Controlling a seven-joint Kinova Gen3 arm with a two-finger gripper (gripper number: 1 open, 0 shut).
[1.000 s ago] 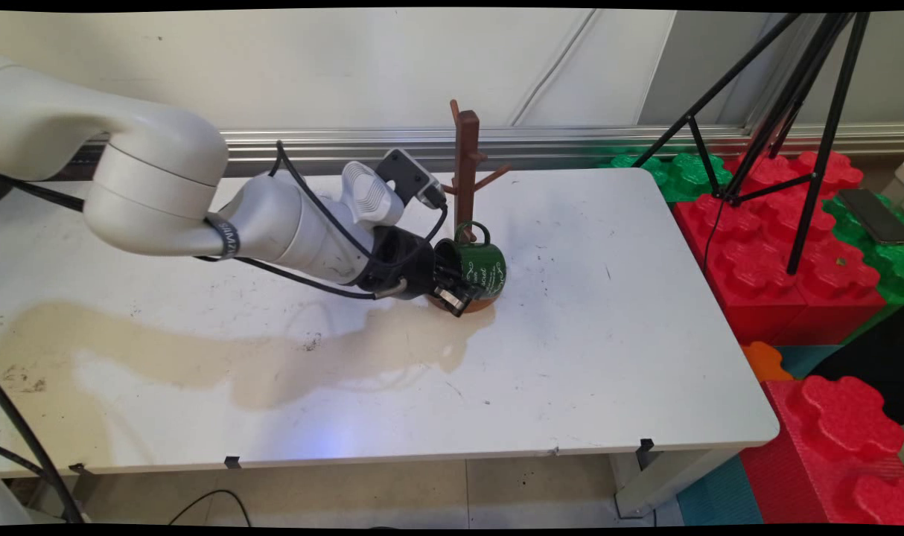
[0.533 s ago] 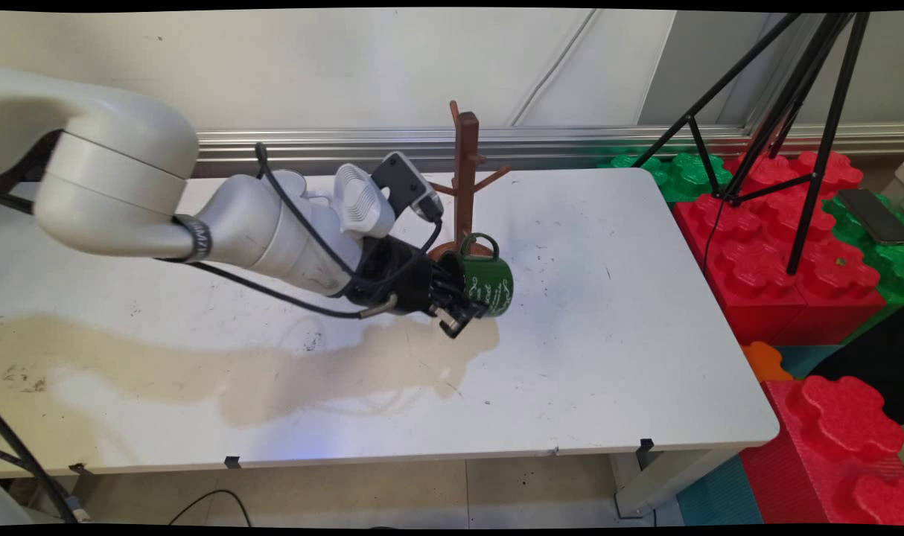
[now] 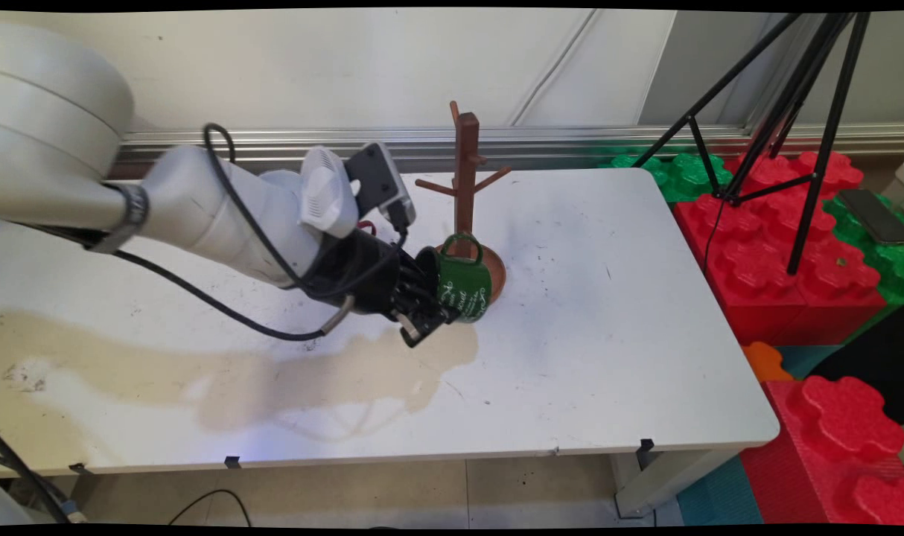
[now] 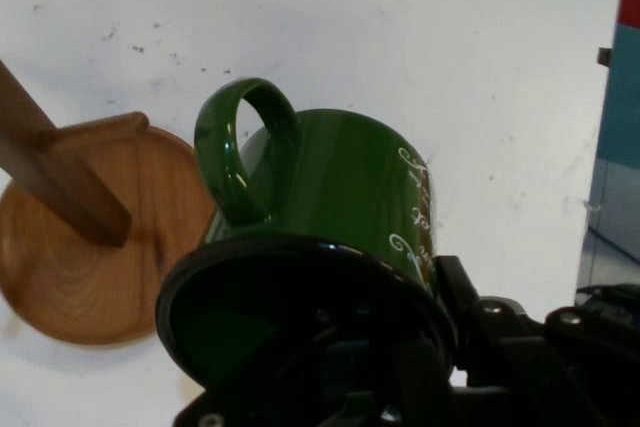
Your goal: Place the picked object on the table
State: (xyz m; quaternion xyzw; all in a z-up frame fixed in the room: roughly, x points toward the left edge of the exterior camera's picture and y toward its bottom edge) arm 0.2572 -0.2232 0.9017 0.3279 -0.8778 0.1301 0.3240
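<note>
Gripper point(image 3: 428, 316) clamped on green mug point(image 3: 463, 286) at rim, one finger inside mouth. Mug tipped sideways, handle up, above table point(image 3: 608, 357) middle, just in front of wooden mug tree point(image 3: 466, 179) base. Mug looked rigid, glossy, likely slippery, chippable; rim wall offered firmest hold.

White table point(image 3: 571, 372) bears a wooden mug tree point(image 3: 467, 193), perhaps stained.

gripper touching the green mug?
Touching. Main view shows the gripper clamped on the rim of the green mug; hand view shows a finger inside its mouth.
</note>
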